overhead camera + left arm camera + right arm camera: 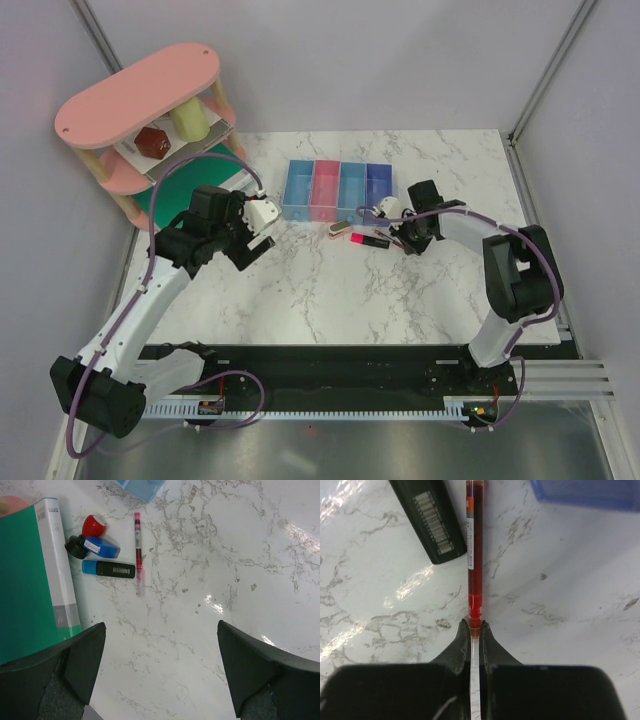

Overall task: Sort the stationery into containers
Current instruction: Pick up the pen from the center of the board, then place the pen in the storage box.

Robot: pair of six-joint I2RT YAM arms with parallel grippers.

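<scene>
White marbled table [330,300] carries the work. At the lower centre of the right wrist view the right gripper [474,628] is pinched onto the clear tail of the thin red pen [474,555]. The pen's barrel runs up the frame between a black marker [432,520] and the violet-blue bin [590,492]. Light, stiff and smooth, the pen would likely swing or slip from so far an end hold; mid-barrel looks surer. The left gripper [161,630] hangs over the table with jaws wide apart, holding nothing
</scene>
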